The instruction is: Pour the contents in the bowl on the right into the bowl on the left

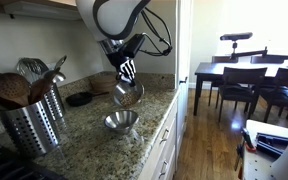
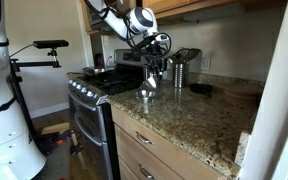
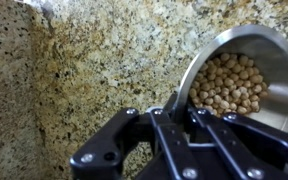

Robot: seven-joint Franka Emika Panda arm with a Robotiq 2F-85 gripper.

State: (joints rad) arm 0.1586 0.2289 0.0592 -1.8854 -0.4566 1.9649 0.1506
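We see a shiny steel bowl [image 3: 275, 55] lifted off the speckled granite tabletop [image 1: 84, 140] and tipped on its side, its open mouth facing the wrist camera. It holds a heap of pale round chickpeas [image 3: 229, 85]. The end effector [image 3: 174, 112] is clamped narrowly on the bowl's rim. In an exterior view the held bowl [image 1: 128, 95] hangs just above and slightly behind a second bowl [image 1: 121, 121], which stands near the tabletop's front edge.

In the wrist view the held bowl's far side is within the frame, and only a sliver of the second bowl shows at the right edge. In an exterior view the two bowls [image 2: 147, 90] show as separate shapes, so we can tell them apart there. We can also make out that the second bowl is empty.

A metal utensil holder [image 1: 34, 125] crowds the near corner, and a dark dish [image 1: 79, 98] lies toward the back edge. Open granite surrounds the second bowl.
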